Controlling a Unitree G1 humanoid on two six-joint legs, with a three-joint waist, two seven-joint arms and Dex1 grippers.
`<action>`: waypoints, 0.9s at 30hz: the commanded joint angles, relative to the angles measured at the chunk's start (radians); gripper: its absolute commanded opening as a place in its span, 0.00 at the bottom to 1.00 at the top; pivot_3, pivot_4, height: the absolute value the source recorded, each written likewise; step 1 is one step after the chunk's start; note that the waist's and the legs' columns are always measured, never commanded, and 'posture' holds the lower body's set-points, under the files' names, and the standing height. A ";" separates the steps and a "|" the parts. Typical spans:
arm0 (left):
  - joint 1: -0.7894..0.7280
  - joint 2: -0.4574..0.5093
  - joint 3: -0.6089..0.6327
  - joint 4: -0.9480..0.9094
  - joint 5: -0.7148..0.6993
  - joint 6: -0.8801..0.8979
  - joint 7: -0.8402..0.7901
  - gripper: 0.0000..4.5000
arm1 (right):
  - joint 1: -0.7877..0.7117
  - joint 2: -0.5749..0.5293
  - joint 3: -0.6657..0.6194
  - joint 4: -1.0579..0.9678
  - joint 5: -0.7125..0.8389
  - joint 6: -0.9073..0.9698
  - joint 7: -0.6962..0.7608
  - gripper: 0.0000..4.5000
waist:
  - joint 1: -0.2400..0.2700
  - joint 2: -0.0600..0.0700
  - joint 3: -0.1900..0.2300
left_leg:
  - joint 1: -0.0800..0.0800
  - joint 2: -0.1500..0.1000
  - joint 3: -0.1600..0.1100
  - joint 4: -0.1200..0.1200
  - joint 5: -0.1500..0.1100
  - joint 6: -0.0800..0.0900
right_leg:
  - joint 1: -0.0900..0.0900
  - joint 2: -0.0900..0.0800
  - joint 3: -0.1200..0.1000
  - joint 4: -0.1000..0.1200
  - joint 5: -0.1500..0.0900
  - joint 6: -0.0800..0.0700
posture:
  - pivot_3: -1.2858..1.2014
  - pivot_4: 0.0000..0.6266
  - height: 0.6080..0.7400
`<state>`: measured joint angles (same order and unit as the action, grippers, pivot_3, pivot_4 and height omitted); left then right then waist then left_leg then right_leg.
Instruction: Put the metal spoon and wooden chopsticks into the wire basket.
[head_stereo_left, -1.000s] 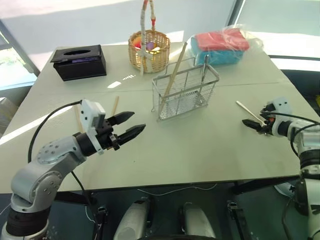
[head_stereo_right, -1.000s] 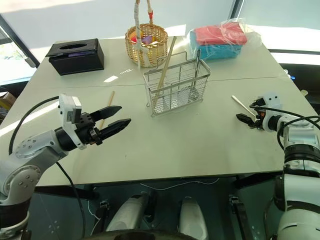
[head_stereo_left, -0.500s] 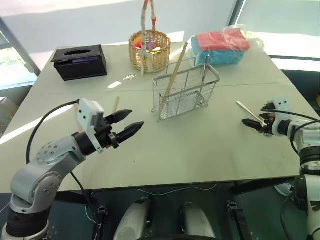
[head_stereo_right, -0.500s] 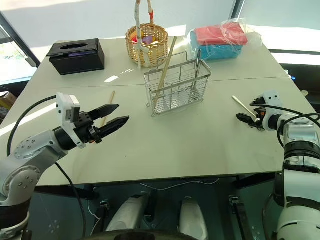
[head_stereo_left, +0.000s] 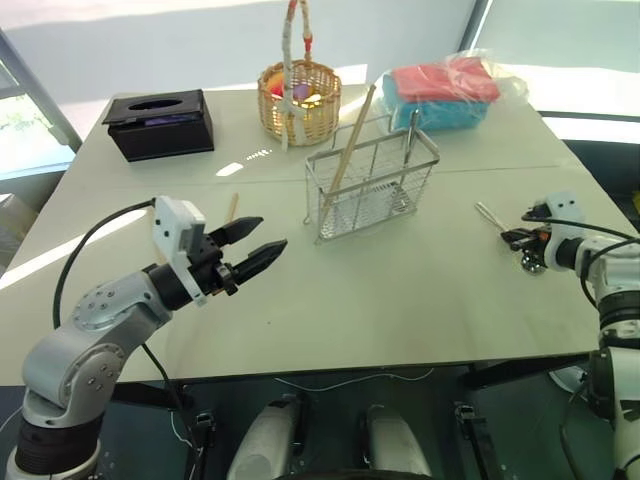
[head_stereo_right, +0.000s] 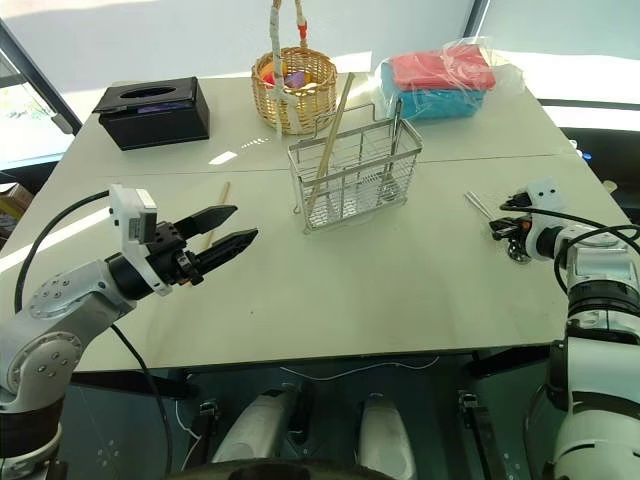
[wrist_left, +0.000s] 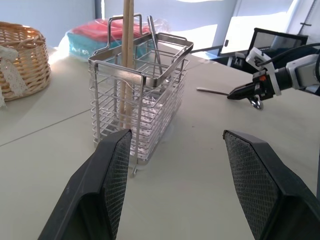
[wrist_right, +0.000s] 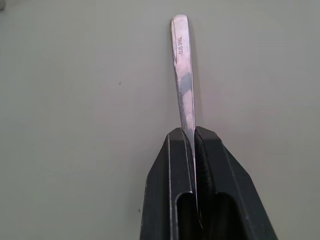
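The wire basket (head_stereo_left: 372, 186) stands mid-table with two wooden chopsticks (head_stereo_left: 351, 138) leaning in it and a thin metal utensil handle (head_stereo_left: 411, 128) upright at its far side. Another chopstick (head_stereo_left: 231, 209) lies flat on the table, just beyond my left gripper (head_stereo_left: 273, 232), which hovers open and points toward the basket. At the right edge of the table my right gripper (head_stereo_left: 515, 237) is shut on the handle of the metal spoon (wrist_right: 181, 65). The handle sticks out past the fingertips (wrist_right: 172, 145), and the bowl (head_stereo_right: 518, 256) hangs under the gripper.
A black tissue box (head_stereo_left: 160, 122) sits at the back left. A round wicker basket (head_stereo_left: 298, 100) with a tall handle stands behind the wire basket. A plastic bag of red and blue cloths (head_stereo_left: 445, 85) lies at the back right.
My right gripper has gone from open around the spoon's handle to shut on it, and the spoon has shifted slightly. The left arm has stayed still.
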<state>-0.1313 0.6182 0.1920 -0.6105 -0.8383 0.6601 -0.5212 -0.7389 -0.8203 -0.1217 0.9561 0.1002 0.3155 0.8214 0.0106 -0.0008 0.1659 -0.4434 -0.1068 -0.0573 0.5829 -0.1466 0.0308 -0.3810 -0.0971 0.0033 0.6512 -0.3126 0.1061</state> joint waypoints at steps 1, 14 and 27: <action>-0.013 -0.004 0.018 -0.020 0.002 -0.028 -0.003 0.68 | -0.021 -0.003 -0.005 -0.010 0.000 0.005 0.005 0.01 | 0.000 0.000 0.000 | 0.000 0.000 0.000 0.000 0.000 0.000 | 0.000 0.000 0.000 0.000 0.000 0.000 | 0.52 0.24 1.00; -0.022 0.031 0.071 -0.009 -0.050 -0.019 -0.030 0.68 | 0.013 0.237 -0.132 -0.749 0.164 0.182 -0.233 0.01 | -0.016 0.001 0.001 | -0.002 0.000 0.000 -0.001 0.001 0.001 | -0.006 0.000 0.001 0.004 0.001 0.003 | 0.52 0.24 1.00; -0.062 0.053 0.089 0.051 -0.067 -0.034 -0.083 0.68 | -0.123 0.401 -0.149 -0.942 0.214 0.119 -0.477 0.01 | -0.007 0.000 0.001 | -0.002 0.000 0.000 -0.003 0.000 -0.001 | -0.009 0.000 0.001 0.003 0.002 0.001 | 0.52 0.24 1.00</action>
<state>-0.1716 0.6738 0.2609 -0.5522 -0.8971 0.6473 -0.6027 -0.8186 -0.4459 -0.2582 0.0525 0.2890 0.4926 0.3669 0.0035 -0.0003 0.1665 -0.4449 -0.1069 -0.0575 0.5799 -0.1460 0.0297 -0.3902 -0.0968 0.0042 0.6547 -0.3104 0.1079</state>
